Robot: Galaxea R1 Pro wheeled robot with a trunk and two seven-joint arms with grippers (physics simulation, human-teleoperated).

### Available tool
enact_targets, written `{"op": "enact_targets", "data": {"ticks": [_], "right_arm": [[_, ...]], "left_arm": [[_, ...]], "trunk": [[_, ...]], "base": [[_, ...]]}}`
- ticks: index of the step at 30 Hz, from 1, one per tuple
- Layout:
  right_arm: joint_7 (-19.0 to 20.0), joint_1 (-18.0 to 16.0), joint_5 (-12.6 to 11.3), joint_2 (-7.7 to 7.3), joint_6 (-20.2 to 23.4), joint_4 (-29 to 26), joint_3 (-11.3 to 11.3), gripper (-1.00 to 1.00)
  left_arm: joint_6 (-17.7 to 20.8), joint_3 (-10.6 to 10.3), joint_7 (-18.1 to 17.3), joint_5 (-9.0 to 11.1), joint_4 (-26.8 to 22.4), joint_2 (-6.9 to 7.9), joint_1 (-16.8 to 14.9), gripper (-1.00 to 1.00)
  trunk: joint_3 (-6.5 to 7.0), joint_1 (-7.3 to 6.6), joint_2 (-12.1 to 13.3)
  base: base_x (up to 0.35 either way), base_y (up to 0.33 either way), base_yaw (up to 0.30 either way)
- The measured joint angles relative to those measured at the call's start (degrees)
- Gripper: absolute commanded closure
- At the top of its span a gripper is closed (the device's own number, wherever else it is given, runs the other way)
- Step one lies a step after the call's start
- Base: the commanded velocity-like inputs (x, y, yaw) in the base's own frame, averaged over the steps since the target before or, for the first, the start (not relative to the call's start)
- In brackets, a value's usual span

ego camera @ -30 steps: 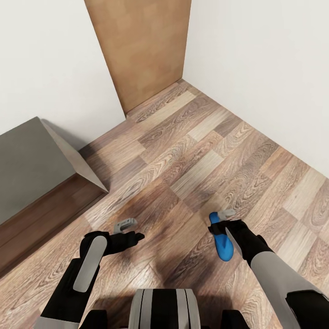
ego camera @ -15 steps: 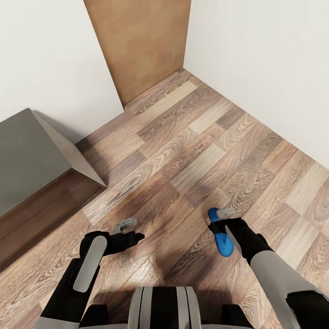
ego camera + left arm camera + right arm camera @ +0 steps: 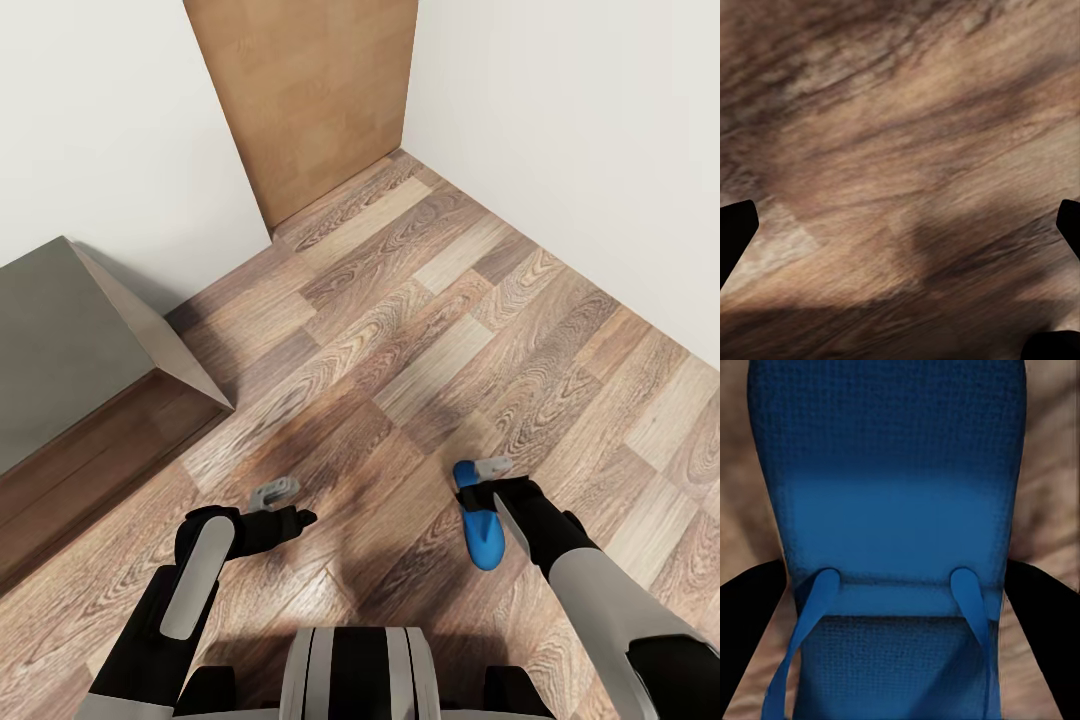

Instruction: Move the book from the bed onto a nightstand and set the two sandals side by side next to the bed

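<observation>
A bright blue sandal point(image 3: 483, 530) hangs low over the wood-plank floor at the lower right, and my right gripper point(image 3: 480, 497) is shut on it. In the right wrist view the sandal's sole point(image 3: 900, 510) and its thin straps sit between the two black fingers point(image 3: 750, 630). My left gripper point(image 3: 290, 508) is open and holds nothing; its wrist view shows bare floor point(image 3: 900, 150) between the spread fingertips point(image 3: 735, 232). A corner of the bed, with grey mattress point(image 3: 60, 340) and dark brown frame point(image 3: 90, 450), is at the left. The book and the nightstand are out of view.
A light wooden door point(image 3: 310, 100) stands in the room's far corner between two white walls point(image 3: 580, 130). Wood-plank floor point(image 3: 420, 300) stretches from the bed's corner to the right wall. My trunk point(image 3: 355, 675) is at the bottom middle.
The whole view has shifted slightly, so the bed's corner sits a little farther left. Both arms keep their pose, and the right gripper still holds the sandal.
</observation>
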Motion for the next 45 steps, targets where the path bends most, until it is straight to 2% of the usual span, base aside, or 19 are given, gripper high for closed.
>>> {"op": "enact_targets", "data": {"ticks": [12,14,16,33,38,40,41,45], "right_arm": [[0.12,-0.03,0.1,-0.05,-0.03,0.04,0.0,1.0],[-1.19,-0.01,-0.29,-0.04,-1.39,1.23,-0.07,1.0],[-2.0,0.04,1.08,-0.07,-1.9,1.56,-0.05,1.0],[-2.02,0.06,1.02,-0.08,-1.96,1.3,-0.04,1.0],[-2.12,0.38,1.08,-0.25,0.06,-3.9,-0.07,1.0],[-2.14,0.73,1.19,-0.8,2.57,-7.3,-0.17,1.0],[-2.15,0.95,1.36,-1.93,5.97,-11.04,-0.56,1.0],[-0.21,2.15,-0.48,-5.49,13.28,-20.19,-2.12,1.0]], "left_arm": [[-0.12,0.12,-0.25,0.01,0.0,0.11,0.03,-1.0],[-0.19,0.09,-0.42,-0.02,0.05,0.18,0.09,-1.0],[-0.22,0.07,-0.31,-0.07,0.1,0.17,0.12,-1.0],[-0.26,0.06,-0.46,-0.23,0.35,0.25,0.16,-1.0],[-0.41,-0.06,-0.4,-0.05,1.67,0.09,0.16,-1.0],[-0.51,-0.12,-0.39,0.06,2.25,0.01,0.15,-1.0],[-0.57,-0.16,-0.38,0.12,2.61,-0.13,0.16,-1.0],[-0.8,-0.31,-0.37,0.15,2.98,-0.39,0.15,-1.0]], "trunk": [[0.0,0.0,0.0],[0.44,-0.04,0.03],[0.87,-0.06,0.06],[4.64,-0.5,0.29],[5.75,-0.63,0.36],[6.19,-0.68,0.38],[6.42,-0.71,0.4],[7.3,-0.81,0.45]], "base": [[0.0,0.0,0.0],[0.0,0.0,0.0],[0.0,0.0,0.0],[0.0,0.0,0.0],[0.0,0.0,-0.008],[0.0,0.0,-0.105],[0.0,0.0,-0.166],[0.0,0.0,-0.207]]}}
